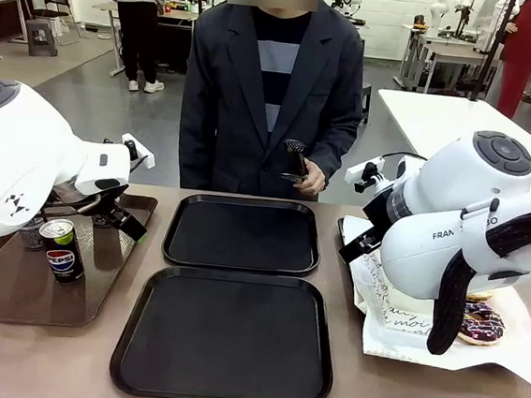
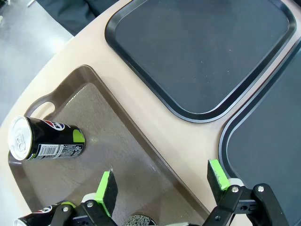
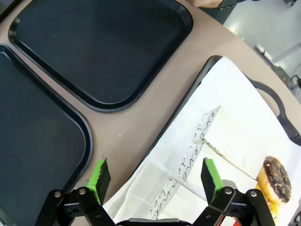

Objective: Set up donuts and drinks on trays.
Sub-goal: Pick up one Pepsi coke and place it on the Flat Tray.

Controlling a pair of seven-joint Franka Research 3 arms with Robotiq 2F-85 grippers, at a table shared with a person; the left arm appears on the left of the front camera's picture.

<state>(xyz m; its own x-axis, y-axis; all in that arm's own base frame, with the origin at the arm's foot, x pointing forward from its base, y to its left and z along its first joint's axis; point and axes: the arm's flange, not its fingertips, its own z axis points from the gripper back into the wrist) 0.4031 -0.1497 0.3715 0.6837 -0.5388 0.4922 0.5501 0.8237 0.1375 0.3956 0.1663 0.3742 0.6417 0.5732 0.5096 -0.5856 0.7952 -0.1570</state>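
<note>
The far tray (image 1: 243, 235) and the near tray (image 1: 226, 334), set mid-desk, are seen in plain matte black. The desk (image 1: 369, 397) is coloured pale tan. A translucent brown is shown by the long tray (image 1: 3, 291) at the left edge. The can (image 1: 61, 253) standing on it is black, with a green rim and a red, white and blue logo. White paper (image 1: 395, 320) at the right edge is printed with black cursive script. The donut (image 1: 481, 323) there is glazed dark brown and flecked with pink and white. Green pads (image 2: 104, 187) are carried on the black left claw (image 2: 161, 178).
</note>
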